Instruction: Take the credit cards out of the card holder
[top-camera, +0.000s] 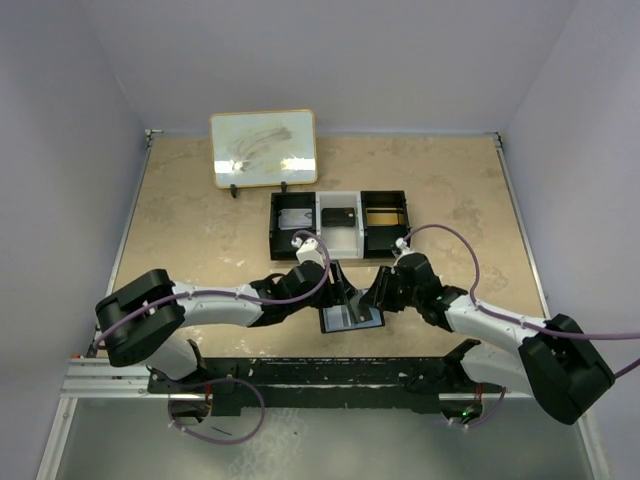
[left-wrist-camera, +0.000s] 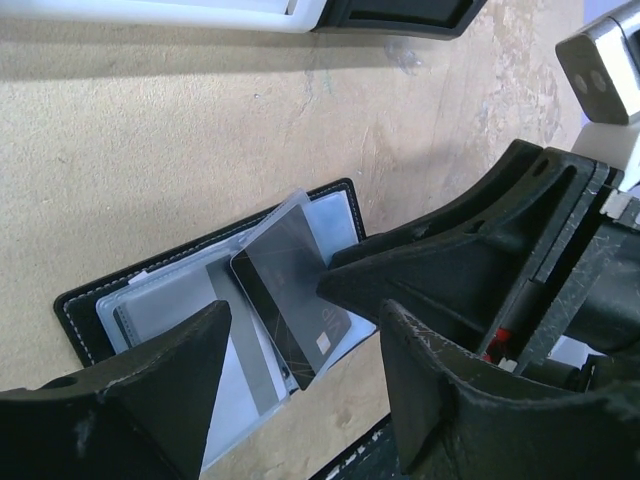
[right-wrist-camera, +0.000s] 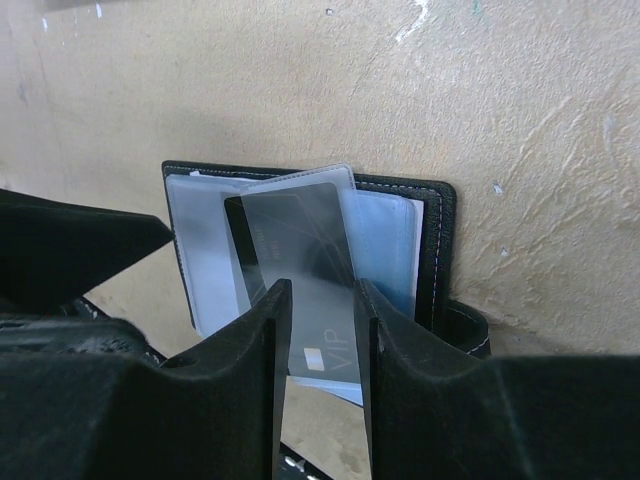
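Left gripper (left-wrist-camera: 300, 325): mine, jaws set wide apart and clamping nothing, hanging just above the open card holder.

Card holder (top-camera: 352, 319): open and flat on the table (top-camera: 200, 220), close to the near edge and about midway along it, between my two grippers and well apart from the tray (top-camera: 340, 222) further back.

Card (left-wrist-camera: 290, 285): dark and glossy, lying skewed in a lifted clear sleeve (right-wrist-camera: 300, 182). How far it has come out of that sleeve I cannot tell.

Right gripper (right-wrist-camera: 320, 295): mine too, jaws narrow but apart, with the card's printed end showing in the gap. Whether either finger touches the card I cannot tell.

Risk on the left: nothing visibly pins the holder. If I pull from the right while the left jaws hang open, the whole wallet may slide toward the near edge or lift with the card.

Risk in the middle: sleeve and card overlap closely. A pinch could catch the plastic as well, so the sleeve comes away with the card or buckles.

Risk on the right: the card looks slick and thin, and I judge that a shallow or crooked bite would let it slip or flick loose.

Risk between us: my two grippers stand very near each other over one small wallet — any sideways correction could knock finger against finger.
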